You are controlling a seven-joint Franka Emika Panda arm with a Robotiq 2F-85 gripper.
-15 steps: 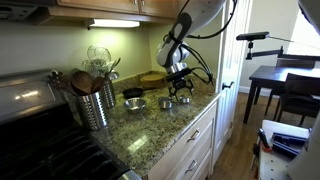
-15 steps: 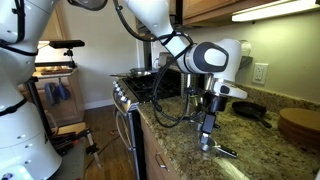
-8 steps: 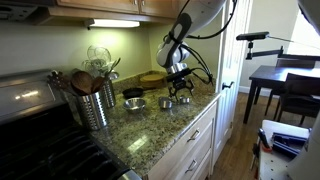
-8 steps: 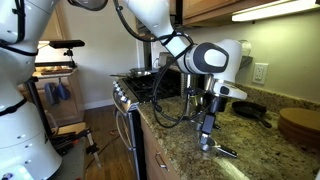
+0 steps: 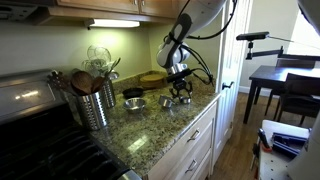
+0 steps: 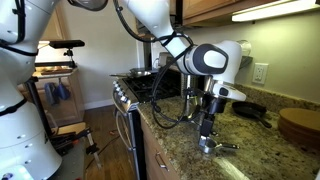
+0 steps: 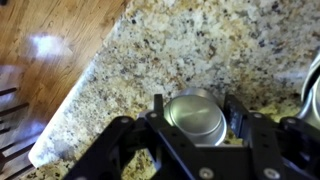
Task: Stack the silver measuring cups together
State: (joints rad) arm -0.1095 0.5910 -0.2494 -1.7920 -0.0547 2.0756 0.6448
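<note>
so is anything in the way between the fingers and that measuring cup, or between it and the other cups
Nothing visible but the gripper itself. The fingers sit on either side of the measuring cup on the bare granite counter. The neighbouring silver cup stands beside it, with one of the fingers between them.

1. No writing, label, brand, number or sign can be read in any view.
2. The stove panel, at the left of the frame, is too small and blurred to show any marks.
</note>
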